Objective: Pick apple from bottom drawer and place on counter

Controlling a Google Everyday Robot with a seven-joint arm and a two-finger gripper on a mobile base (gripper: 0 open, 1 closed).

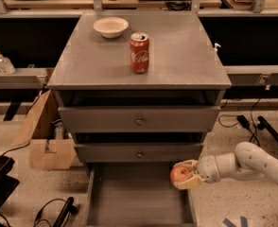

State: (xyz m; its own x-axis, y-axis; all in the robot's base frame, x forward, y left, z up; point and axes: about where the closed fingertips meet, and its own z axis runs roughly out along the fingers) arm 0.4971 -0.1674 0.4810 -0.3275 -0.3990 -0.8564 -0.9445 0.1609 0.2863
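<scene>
The apple point(179, 175) is red-orange and sits between the fingers of my gripper point(185, 175), which is shut on it. The gripper holds it over the right edge of the open bottom drawer point(134, 195), just below the middle drawer's front. My white arm point(252, 162) reaches in from the right. The counter point(177, 56) is the grey cabinet top above, well above the apple.
A red Coca-Cola can point(139, 52) and a white bowl point(110, 26) stand on the counter. Two shut drawers with knobs point(139, 121) sit above the open one. A cardboard box point(42, 136) and cables lie on the floor at left.
</scene>
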